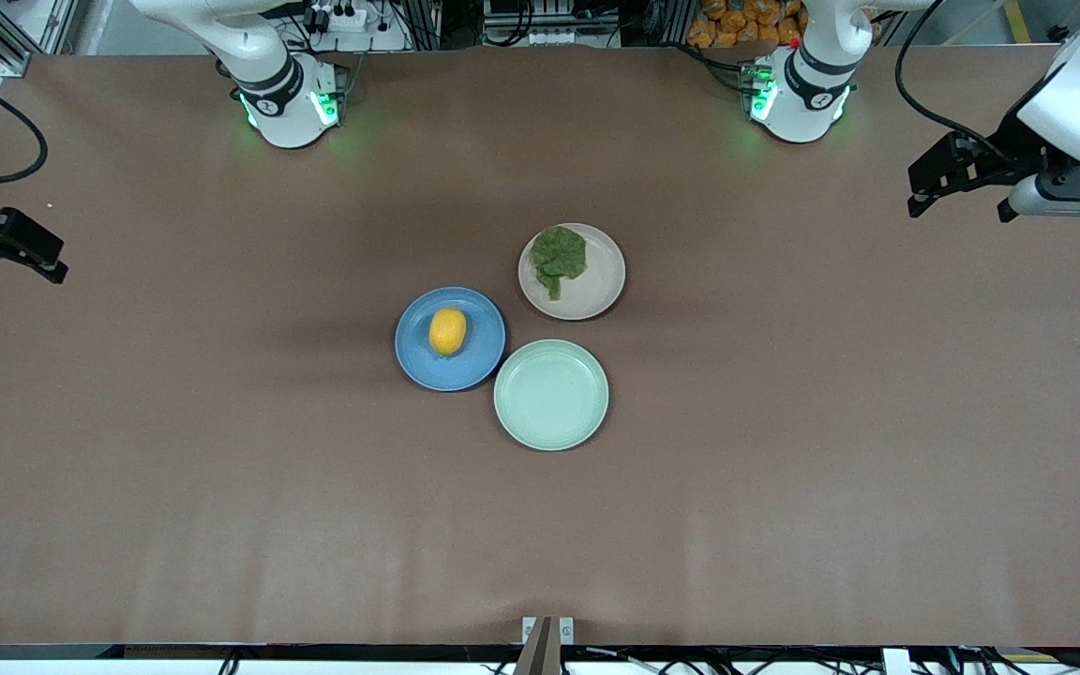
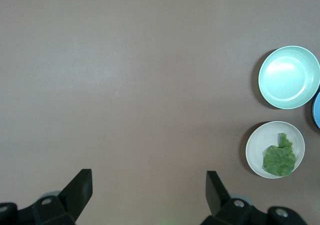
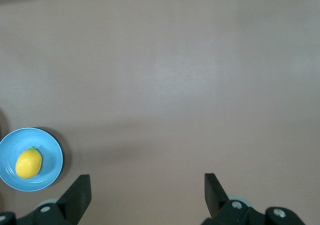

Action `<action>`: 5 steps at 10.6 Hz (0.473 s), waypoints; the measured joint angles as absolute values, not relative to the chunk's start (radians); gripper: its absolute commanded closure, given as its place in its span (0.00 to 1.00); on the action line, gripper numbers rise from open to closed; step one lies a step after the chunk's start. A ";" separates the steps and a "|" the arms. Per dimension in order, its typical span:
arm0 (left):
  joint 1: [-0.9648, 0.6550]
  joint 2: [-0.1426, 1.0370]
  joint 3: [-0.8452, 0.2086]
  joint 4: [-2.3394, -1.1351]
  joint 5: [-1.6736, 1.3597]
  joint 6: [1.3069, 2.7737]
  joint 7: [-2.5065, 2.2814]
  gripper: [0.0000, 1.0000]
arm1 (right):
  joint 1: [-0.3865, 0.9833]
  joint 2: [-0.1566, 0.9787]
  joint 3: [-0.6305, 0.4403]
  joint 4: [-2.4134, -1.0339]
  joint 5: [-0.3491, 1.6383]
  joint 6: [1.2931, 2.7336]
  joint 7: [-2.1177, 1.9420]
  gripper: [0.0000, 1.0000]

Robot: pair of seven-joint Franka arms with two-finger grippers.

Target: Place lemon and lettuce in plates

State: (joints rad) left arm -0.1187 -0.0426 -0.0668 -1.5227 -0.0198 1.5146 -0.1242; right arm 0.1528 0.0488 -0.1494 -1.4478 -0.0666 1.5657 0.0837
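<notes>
The lemon [image 1: 447, 331] lies in the blue plate [image 1: 479, 366] at the middle of the table; both also show in the right wrist view, the lemon [image 3: 28, 163] in the plate [image 3: 51, 150]. The lettuce [image 1: 560, 257] lies in the beige-pink plate [image 1: 599, 286], and in the left wrist view the lettuce [image 2: 279, 158] shows in that plate [image 2: 258, 147]. My left gripper [image 1: 960, 202] is open and empty, up over the left arm's end of the table [image 2: 149, 180]. My right gripper [image 1: 7, 267] is open and empty over the right arm's end [image 3: 147, 182].
An empty mint-green plate [image 1: 551, 395] sits nearer the front camera, touching close to both other plates; it also shows in the left wrist view [image 2: 289, 77]. The brown table [image 1: 784, 469] is bare around the plates.
</notes>
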 measured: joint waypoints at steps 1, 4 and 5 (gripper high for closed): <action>-0.119 -0.043 -0.067 -1.520 -0.020 1.515 -0.124 0.00 | 0.153 0.047 -0.149 -1.448 -0.067 1.553 0.084 0.00; -0.119 -0.043 -0.067 -1.517 -0.020 1.515 -0.124 0.00 | 0.153 0.048 -0.149 -1.450 -0.066 1.499 0.084 0.00; -0.119 -0.043 -0.069 -1.517 -0.020 1.515 -0.124 0.00 | 0.153 0.048 -0.148 -1.451 -0.066 1.474 0.084 0.00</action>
State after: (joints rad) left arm -0.1187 -0.0426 -0.0690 -1.5169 -0.0198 1.5146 -0.1242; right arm 0.1529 0.0478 -0.1481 -1.4512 -0.0656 1.4740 0.0839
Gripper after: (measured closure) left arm 0.000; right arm 0.000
